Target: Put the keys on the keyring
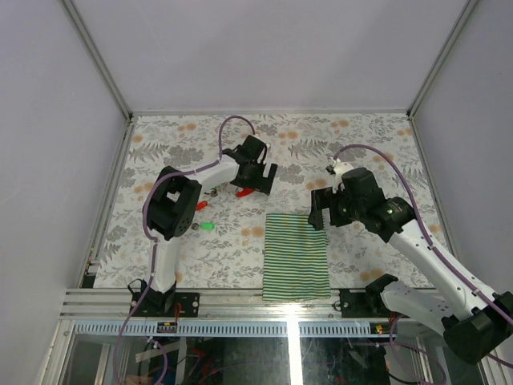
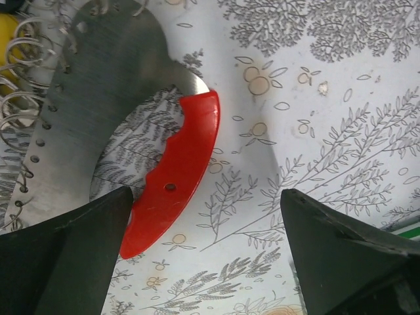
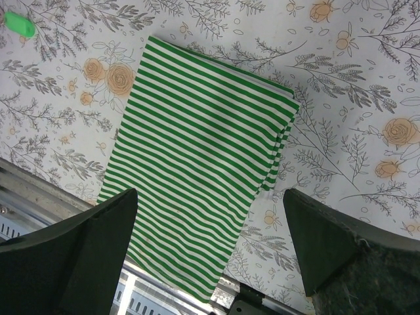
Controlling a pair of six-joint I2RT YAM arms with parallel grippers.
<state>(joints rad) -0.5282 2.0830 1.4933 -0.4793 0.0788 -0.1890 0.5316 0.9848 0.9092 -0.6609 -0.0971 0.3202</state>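
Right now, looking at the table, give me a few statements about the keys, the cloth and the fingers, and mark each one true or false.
1. The left fingers stand open above the red clip. True.
2. The right fingers grip the cloth. False: they stand open above it, holding nothing.
3. The green tag lies on the cloth. False: it lies on the table, apart from the cloth.
4. The cloth is green-and-white striped. True.
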